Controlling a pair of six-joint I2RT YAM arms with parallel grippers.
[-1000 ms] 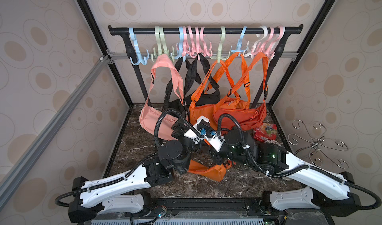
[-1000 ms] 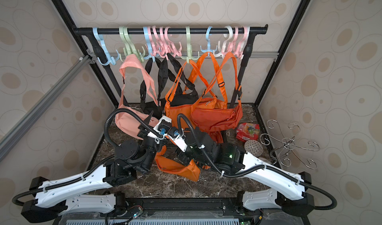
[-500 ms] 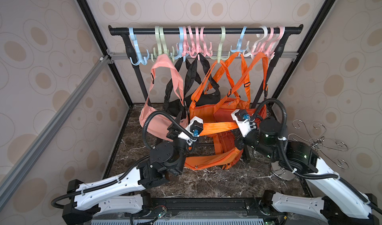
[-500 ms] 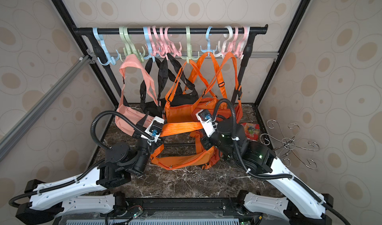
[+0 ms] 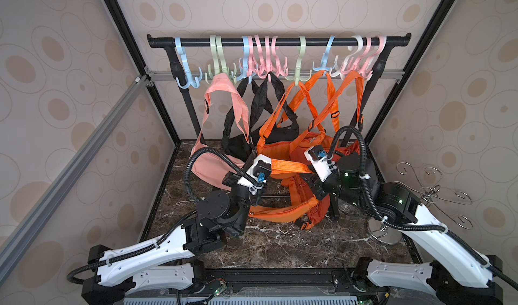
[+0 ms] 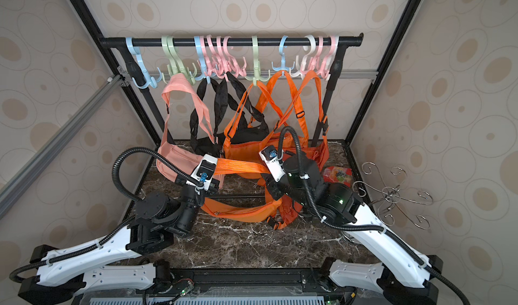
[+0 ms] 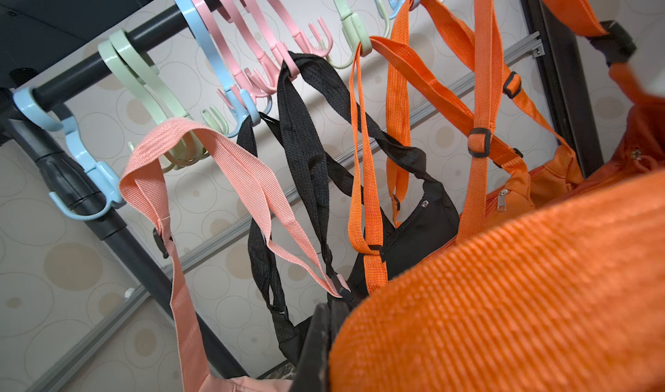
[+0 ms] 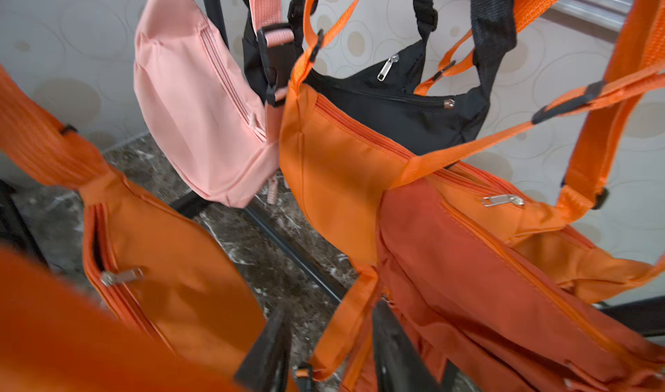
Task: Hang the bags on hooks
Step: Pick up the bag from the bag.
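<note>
The left pincer has just clamped onto the orange strap. The right pincer has parted, and the strap lies loose between its jaws. The bag sags well below the rail, not yet hung; the left arm likely carries it alone now.
</note>
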